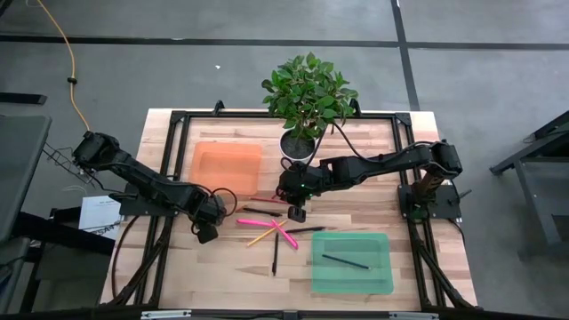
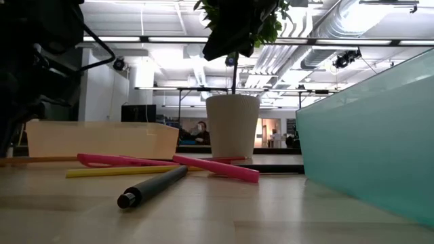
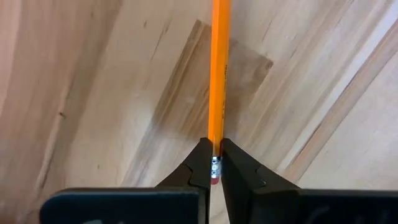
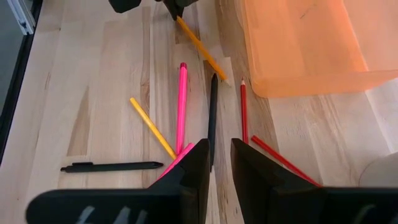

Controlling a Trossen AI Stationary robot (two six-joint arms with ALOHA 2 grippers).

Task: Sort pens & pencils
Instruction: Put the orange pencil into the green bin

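Left gripper point(image 3: 216, 163) is clamped on the eraser end of an orange pencil point(image 3: 218, 74), at the left of the table just below the orange tray point(image 1: 227, 164); in the right wrist view that pencil slants from the gripper toward the tray's near corner. Right gripper point(image 4: 219, 163) hovers over the middle of the table, just in front of the potted plant point(image 1: 307, 93), its fingers a little apart and holding nothing.

Sorting looks barely begun. One dark stick point(image 1: 345, 261) lies in the green tray point(image 1: 352, 262) at the near right, while the orange tray appears empty. Left on the wood between the trays are two pink pens point(image 4: 181, 102), a yellow pencil point(image 4: 151, 127), two red pencils point(image 4: 243, 109), and three dark pens or pencils.
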